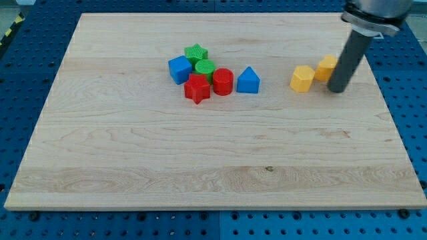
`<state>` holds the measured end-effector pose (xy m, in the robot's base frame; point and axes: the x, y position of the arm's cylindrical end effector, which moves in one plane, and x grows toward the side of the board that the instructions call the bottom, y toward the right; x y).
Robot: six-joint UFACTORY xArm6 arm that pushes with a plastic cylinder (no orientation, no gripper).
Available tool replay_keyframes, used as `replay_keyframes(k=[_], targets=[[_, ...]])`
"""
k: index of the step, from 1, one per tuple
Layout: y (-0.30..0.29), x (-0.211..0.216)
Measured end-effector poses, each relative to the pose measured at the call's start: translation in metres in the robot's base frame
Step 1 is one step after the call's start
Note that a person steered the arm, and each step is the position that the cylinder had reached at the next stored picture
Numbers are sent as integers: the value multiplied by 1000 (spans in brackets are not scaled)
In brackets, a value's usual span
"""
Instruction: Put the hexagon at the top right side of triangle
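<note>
A yellow hexagon point(302, 79) lies right of centre on the wooden board point(200, 153). A blue triangle point(248, 81) lies to its left, a short gap apart. My tip point(337, 89) stands just right of the hexagon, close to it. A second yellow block point(326, 67), shape unclear, sits above-right of the hexagon and is partly hidden by my rod.
A cluster lies left of the triangle: a red cylinder point(223, 82), a red star point(197, 89), a green cylinder point(204, 67), a green star point(195, 53) and a blue cube point(179, 69). A blue pegboard surface point(407, 80) surrounds the board.
</note>
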<state>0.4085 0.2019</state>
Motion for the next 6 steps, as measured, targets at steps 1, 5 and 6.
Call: replay_keyframes(k=[1, 5, 6], targets=[[-53, -28], [-21, -5], [-28, 9]])
